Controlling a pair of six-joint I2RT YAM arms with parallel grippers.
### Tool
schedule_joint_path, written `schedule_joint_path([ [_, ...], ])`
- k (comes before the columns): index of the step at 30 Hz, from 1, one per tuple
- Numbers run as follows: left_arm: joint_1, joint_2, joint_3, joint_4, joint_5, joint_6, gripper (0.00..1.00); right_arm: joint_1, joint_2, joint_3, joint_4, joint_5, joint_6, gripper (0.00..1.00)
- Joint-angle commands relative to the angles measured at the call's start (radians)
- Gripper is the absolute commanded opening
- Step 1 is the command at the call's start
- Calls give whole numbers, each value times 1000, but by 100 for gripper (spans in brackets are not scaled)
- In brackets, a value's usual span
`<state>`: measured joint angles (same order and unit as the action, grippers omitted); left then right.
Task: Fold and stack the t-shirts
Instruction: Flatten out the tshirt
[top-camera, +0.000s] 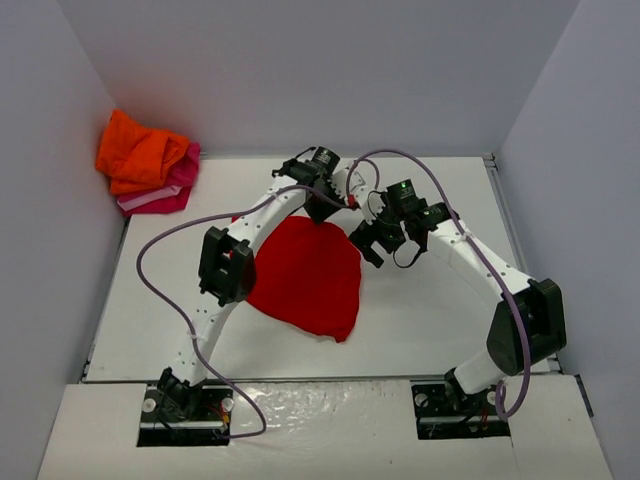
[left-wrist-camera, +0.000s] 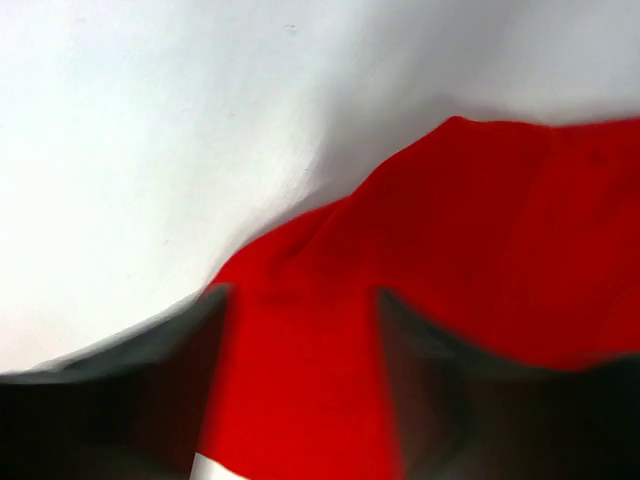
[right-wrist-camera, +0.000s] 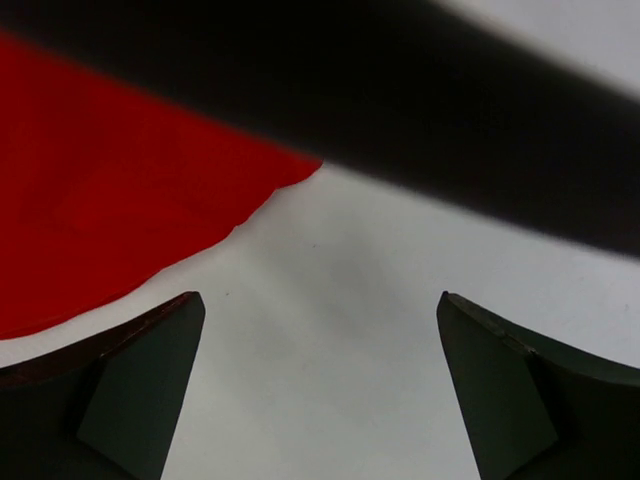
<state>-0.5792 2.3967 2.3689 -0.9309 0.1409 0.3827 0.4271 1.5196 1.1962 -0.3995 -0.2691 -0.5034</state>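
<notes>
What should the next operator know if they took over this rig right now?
Left gripper: fingers apart over the far edge of the red t-shirt. The view is blurred and shows no clear pinch.
Right gripper: open and empty, over bare table just right of the red t-shirt.
Things: the red t-shirt lies mid-table mostly flat, in a roughly four-cornered shape. The orange t-shirt sits on the pink t-shirt in the far left corner.
Done: orange and pink are piled, rather loosely.
Left: fold the red t-shirt and put it on that pile.
</notes>
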Motion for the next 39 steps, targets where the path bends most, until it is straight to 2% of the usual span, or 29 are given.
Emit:
schedule_joint_path([
  [1, 163, -287, -47, 101, -84, -67, 70, 7, 9, 35, -17, 52, -39, 100],
  [3, 221, -324, -119, 135, -74, -65, 79, 7, 18, 41, -14, 43, -37, 100],
  [6, 316, -300, -129, 66, -31, -18, 83, 9, 33, 52, -10, 31, -29, 100],
  [10, 392, -184, -101, -30, -4, 15, 81, 10, 45, 58, -9, 30, -30, 100],
  [16, 451, -107, -117, -11, 91, 35, 81, 10, 40, 46, -10, 46, -31, 100],
  [20, 464, -55, -75, -116, 244, 88, 80, 10, 39, 27, -3, 60, -32, 100],
  [25, 477, 17, -15, -225, 353, 131, 80, 10, 44, 12, 8, 56, -22, 100],
  [31, 499, 102, 45, -306, 343, 172, 79, 10, 31, -4, 15, 61, -21, 100],
  [39, 530, 90, 13, -246, 267, 179, 78, 10, 40, -18, 23, 68, -21, 100],
])
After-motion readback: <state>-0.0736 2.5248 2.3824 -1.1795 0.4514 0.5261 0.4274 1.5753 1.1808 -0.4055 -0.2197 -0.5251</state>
